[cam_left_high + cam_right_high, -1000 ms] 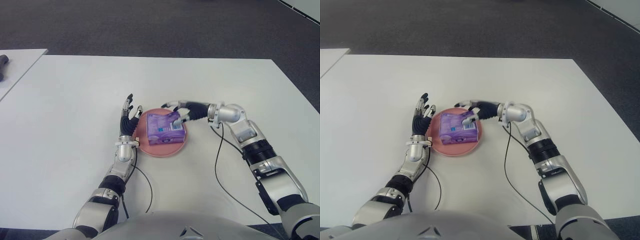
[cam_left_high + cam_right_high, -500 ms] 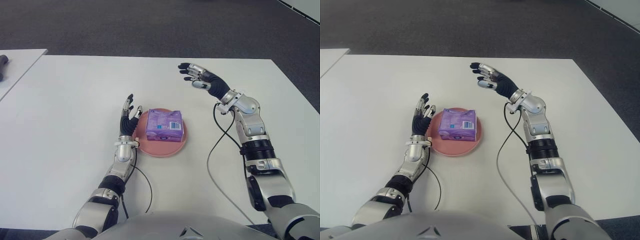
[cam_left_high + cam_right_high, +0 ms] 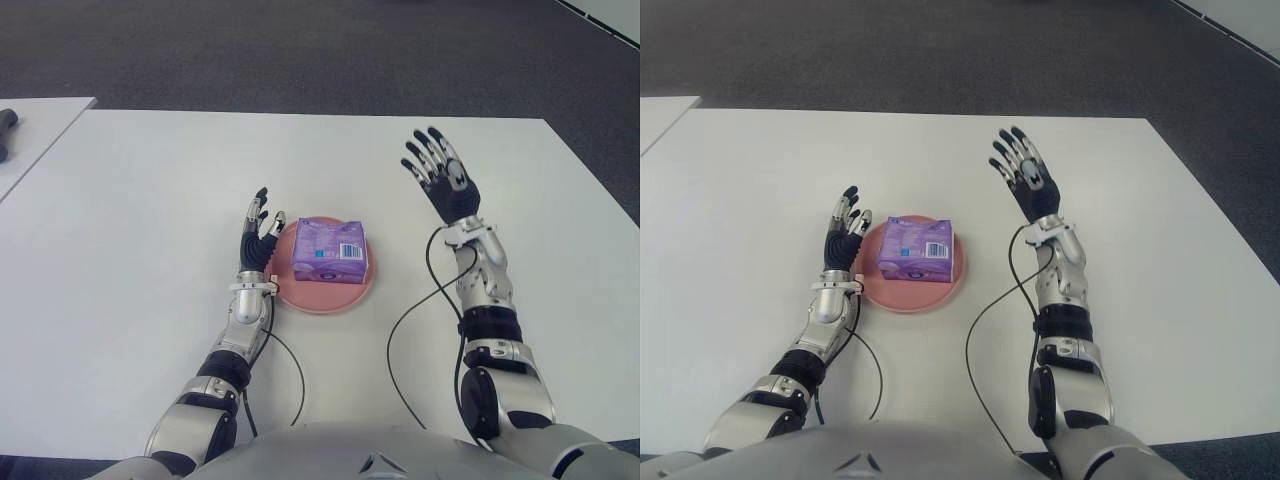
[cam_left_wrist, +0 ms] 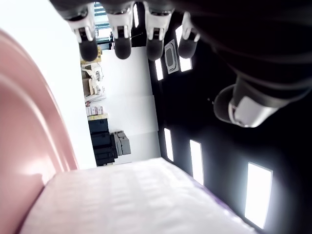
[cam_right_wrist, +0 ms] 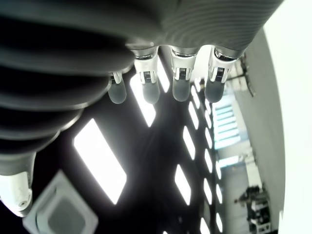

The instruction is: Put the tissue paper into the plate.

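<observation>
A purple tissue pack (image 3: 330, 252) lies flat in the pink plate (image 3: 298, 297) near the middle of the white table (image 3: 140, 200). My right hand (image 3: 441, 180) is raised to the right of the plate, well clear of it, fingers spread and holding nothing. My left hand (image 3: 259, 232) stands upright at the plate's left rim, fingers extended and empty. In the left wrist view the plate (image 4: 29, 146) and the tissue pack (image 4: 131, 200) fill the left and lower part of the frame close by. The right wrist view shows only straight fingers (image 5: 180, 87) against the ceiling.
A second white table (image 3: 30, 130) stands at the far left with a dark object (image 3: 6, 125) on it. Black cables (image 3: 420, 320) trail from both wrists over the tabletop. Dark floor lies beyond the far edge.
My right hand let go of the tissue pack, lifted off the plate and swung right and back, fingers still spread wide. The pack stays in the plate. The left hand has not moved.
</observation>
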`<state>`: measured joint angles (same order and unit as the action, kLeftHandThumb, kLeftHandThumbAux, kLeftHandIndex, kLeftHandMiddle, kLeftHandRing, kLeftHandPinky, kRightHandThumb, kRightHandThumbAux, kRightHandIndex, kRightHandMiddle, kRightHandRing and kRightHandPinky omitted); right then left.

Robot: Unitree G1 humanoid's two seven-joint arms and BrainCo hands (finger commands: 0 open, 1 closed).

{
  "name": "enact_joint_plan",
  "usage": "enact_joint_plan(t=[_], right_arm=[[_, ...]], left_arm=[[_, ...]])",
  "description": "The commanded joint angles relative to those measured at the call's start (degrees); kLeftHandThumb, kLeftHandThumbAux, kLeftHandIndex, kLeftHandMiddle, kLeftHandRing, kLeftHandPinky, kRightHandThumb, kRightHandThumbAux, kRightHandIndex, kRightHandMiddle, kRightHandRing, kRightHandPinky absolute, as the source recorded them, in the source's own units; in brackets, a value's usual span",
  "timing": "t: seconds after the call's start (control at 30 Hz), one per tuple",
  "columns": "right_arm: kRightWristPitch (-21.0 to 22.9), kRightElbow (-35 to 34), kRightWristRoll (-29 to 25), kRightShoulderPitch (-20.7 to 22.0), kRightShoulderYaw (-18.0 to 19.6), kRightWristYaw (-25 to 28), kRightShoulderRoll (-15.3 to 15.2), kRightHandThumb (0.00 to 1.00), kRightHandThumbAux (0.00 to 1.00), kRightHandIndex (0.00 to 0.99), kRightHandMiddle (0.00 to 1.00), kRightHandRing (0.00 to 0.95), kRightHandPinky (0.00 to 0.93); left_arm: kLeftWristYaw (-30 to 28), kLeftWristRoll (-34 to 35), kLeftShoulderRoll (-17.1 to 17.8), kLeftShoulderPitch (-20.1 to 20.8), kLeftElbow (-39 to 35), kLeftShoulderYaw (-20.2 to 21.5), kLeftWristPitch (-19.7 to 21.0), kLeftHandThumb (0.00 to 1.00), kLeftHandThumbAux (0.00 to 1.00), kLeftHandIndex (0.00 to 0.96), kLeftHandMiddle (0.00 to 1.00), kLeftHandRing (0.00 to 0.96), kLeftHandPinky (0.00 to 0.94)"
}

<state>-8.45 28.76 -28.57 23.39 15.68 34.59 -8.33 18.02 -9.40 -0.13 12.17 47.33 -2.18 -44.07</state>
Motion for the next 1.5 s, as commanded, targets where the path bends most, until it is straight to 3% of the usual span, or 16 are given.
enact_joint_plan(t=[0.03, 0.47, 0.97, 1.5], right_arm=[[0.47, 1.95, -0.80, -0.74, 1.16, -1.05, 1.58, 0.006, 0.529, 0.000, 0.000, 0.000, 0.000], [-2.13, 9.50, 0.80, -1.32, 3.20, -3.06, 1.73, 0.005, 0.538, 0.000, 0.000, 0.000, 0.000], [-12.35, 17.88, 7.16, -5.14, 0.70, -3.74, 4.31, 0.000, 0.626, 0.000, 0.000, 0.000, 0.000], [-23.20, 24.86, 19.10, -6.95, -4.11, -16.86, 6.35, 0.001, 0.642, 0.000, 0.000, 0.000, 0.000]], left_arm=[[-0.82, -0.06, 0.27, -5.08, 4.21, 0.26, 0.53, 0.000, 0.452, 0.000, 0.000, 0.000, 0.000], [-1.70, 0.19, 0.30, -4.63, 3.98, 0.82, 1.19, 0.000, 0.464, 0.000, 0.000, 0.000, 0.000], [-1.16, -0.64, 0.54, -4.15, 4.26, 0.70, 0.44, 0.000, 0.469, 0.000, 0.000, 0.000, 0.000], [-0.81, -1.31, 0.66, -4.12, 3.85, 0.50, 0.94, 0.000, 0.457, 0.000, 0.000, 0.000, 0.000]])
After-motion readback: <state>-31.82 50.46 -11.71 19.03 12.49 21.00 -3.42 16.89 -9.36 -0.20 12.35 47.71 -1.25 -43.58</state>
